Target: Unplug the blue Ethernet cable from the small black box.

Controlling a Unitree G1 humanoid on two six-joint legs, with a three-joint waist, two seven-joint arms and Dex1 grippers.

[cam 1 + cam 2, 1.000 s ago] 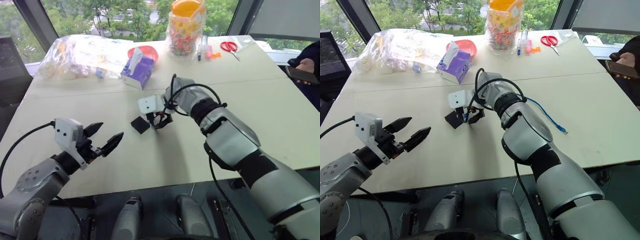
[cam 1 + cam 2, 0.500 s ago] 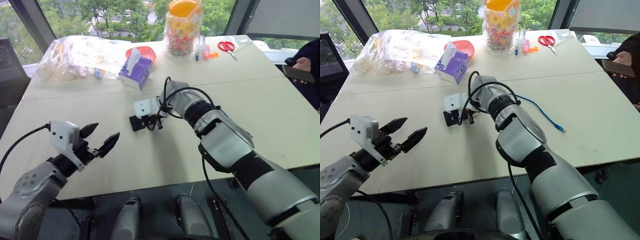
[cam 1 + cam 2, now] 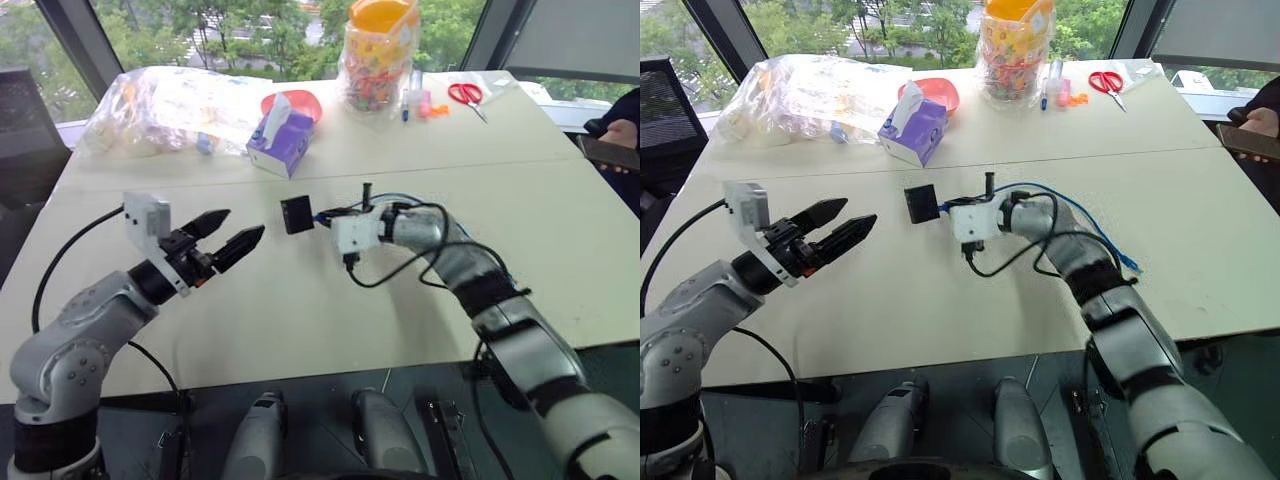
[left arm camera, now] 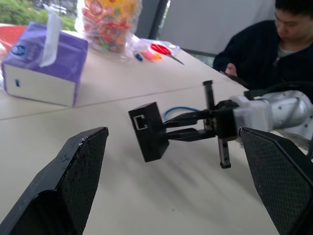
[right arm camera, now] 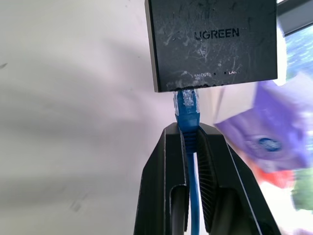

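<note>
- Two right fingers (image 5: 188, 161) are clamped on the blue Ethernet cable (image 5: 187, 110) just behind its plug.
- Plug sits in the small black box (image 3: 297, 214), lifted off the surface (image 3: 300, 310).
- Left fingers (image 3: 222, 238) spread wide, holding nothing, near the box.

Beige table (image 3: 300, 320): tissue box (image 3: 280, 145), candy jar (image 3: 377, 55), scissors (image 3: 463, 95), plastic bag (image 3: 165, 105).

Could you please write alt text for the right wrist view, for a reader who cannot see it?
The right gripper is shut on the blue Ethernet cable just behind its plug, which is still seated in the small black box. Beyond them are the pale table and a blurred purple tissue box.
</note>
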